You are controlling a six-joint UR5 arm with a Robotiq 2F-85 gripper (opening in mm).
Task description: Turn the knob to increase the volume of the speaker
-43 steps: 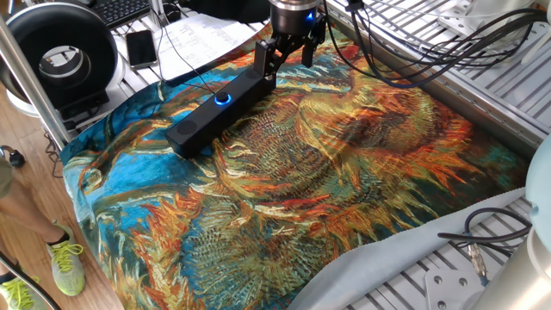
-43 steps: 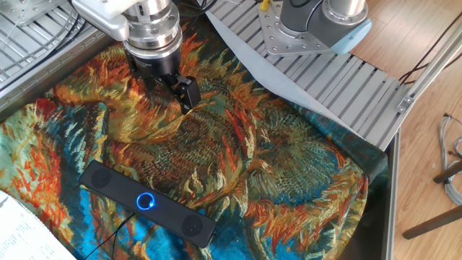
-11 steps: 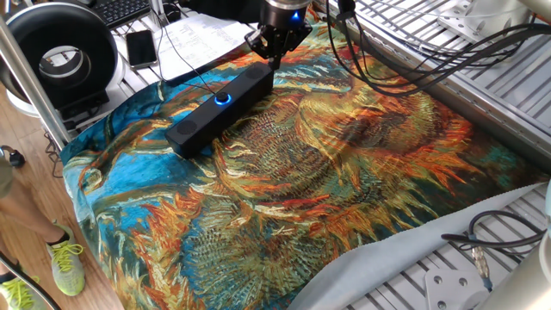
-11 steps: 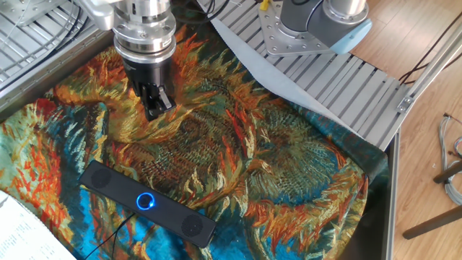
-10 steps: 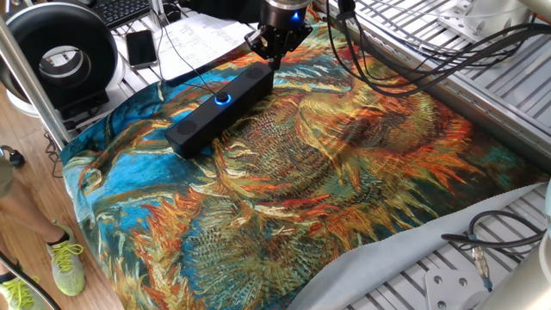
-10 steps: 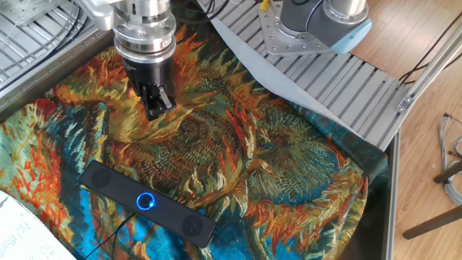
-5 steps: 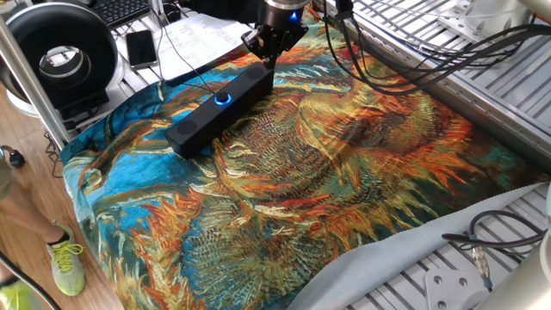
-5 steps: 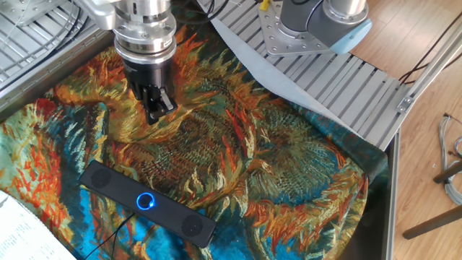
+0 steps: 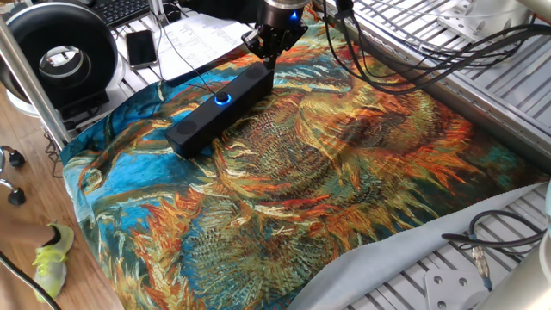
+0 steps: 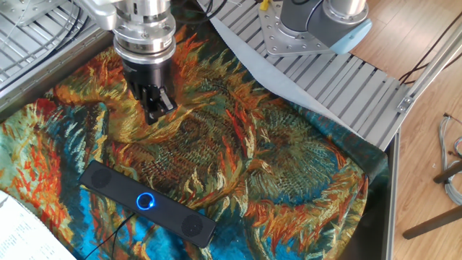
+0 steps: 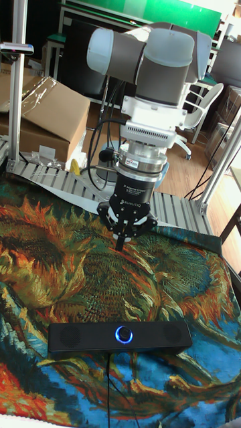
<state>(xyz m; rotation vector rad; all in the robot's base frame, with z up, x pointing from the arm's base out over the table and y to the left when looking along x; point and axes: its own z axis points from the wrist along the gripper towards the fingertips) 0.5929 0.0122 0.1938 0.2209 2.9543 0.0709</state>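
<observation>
1. A black bar speaker (image 10: 146,204) lies on a sunflower-print cloth (image 10: 289,173) that covers the table. Its knob (image 10: 146,201), ringed in blue light, sits at the middle of the bar's top face.
2. The gripper (image 10: 154,110) hangs above the cloth, apart from the speaker and off to the side of the knob. Its jaws are closed together and hold nothing.
3. Judged from this, the task has hardly begun: the knob is untouched. What is left is to bring the gripper over the knob, part the jaws, lower them around it and twist.
4. Open room: the cloth between gripper and speaker is bare in all three views, so the path to the knob looks free.
5. Edges: in one fixed view the speaker lies slantwise near the cloth's far corner, with papers (image 9: 202,39) and a phone (image 9: 141,47) just beyond it.
6. A thin cable (image 11: 108,391) runs from the speaker toward the cloth's near edge in the tall view.
7. Metal rails (image 10: 339,79) border the cloth on the arm's side. A bundle of cables (image 9: 413,52) hangs near the arm in one fixed view and could limit its swing.
</observation>
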